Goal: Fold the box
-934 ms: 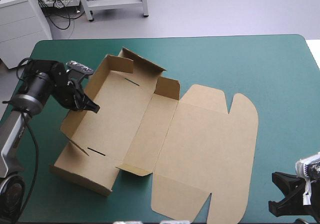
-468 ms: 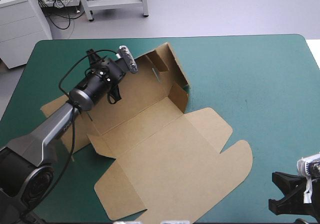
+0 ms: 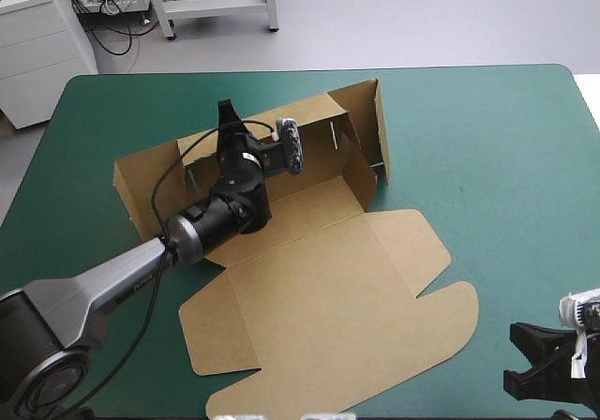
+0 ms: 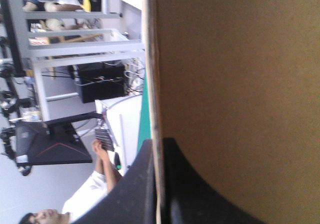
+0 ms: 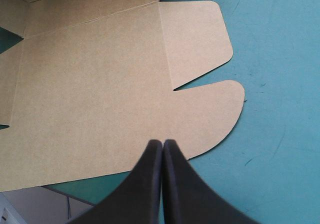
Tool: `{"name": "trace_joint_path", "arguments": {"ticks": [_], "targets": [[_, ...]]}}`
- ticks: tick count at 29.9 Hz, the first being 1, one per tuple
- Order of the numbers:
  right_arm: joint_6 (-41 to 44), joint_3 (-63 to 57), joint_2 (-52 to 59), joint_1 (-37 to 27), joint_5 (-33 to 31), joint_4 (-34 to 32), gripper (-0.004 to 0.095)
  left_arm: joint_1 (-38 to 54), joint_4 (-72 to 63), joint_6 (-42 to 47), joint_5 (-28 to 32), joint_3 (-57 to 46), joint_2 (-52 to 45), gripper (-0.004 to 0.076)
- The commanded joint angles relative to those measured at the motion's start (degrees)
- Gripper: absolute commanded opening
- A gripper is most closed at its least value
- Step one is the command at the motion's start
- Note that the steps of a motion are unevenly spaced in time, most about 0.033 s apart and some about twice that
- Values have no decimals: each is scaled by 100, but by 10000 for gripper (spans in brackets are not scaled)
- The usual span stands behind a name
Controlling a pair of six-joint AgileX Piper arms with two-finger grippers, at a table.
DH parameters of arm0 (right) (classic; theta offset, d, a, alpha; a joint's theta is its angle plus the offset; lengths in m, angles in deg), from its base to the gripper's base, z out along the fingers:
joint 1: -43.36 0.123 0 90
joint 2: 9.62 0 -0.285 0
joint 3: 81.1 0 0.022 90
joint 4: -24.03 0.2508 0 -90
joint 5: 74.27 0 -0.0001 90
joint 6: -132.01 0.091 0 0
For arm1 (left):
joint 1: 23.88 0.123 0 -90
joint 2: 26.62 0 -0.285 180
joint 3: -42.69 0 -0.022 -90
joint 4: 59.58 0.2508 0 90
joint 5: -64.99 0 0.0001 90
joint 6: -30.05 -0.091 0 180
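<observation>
The brown box (image 3: 319, 279) lies mid-table, its lid flat toward the near edge with two rounded flaps at the right. Its far wall (image 3: 281, 125) and right side wall (image 3: 380, 129) stand upright. My left gripper (image 3: 226, 120) reaches across the box floor and is shut on the top edge of the far wall. The left wrist view shows the board's edge (image 4: 150, 59) pinched between the black fingers (image 4: 177, 184). My right gripper (image 5: 162, 145) is shut on nothing and hovers over the near right corner of the table (image 3: 539, 373), pointing at the lid (image 5: 100, 84).
Bare teal-green cover (image 3: 497, 139) stretches to the right of the box and along the far edge. A narrower strip of cover (image 3: 84, 214) lies left of the box. The left arm's forearm (image 3: 122, 275) crosses the near left part of the box.
The box has been turned and shifted toward the far right, and its far and right walls now stand up. My left gripper kept hold of the same wall, which swung from the left to the far side. The right arm stayed put.
</observation>
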Motion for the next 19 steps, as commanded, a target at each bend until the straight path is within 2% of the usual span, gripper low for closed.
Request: {"name": "trace_joint_path", "arguments": {"ticks": [1,8,12,16,19], "targets": [[10,121,-58,-17,35,-29,-18,-421,1654,1396,279,-632,-456,-32],[34,121,-58,-17,90,-69,-18,-1006,3513,2974,3,-1560,-638,-32],[57,121,-58,-17,90,-86,-18,-1171,3575,3197,-66,-1684,-647,-32],[57,121,-58,-17,90,-96,-17,-1171,3585,3351,267,-1684,-689,-32],[57,121,-58,-17,90,-110,-18,-1171,3585,3339,753,-1684,-774,-32]]}}
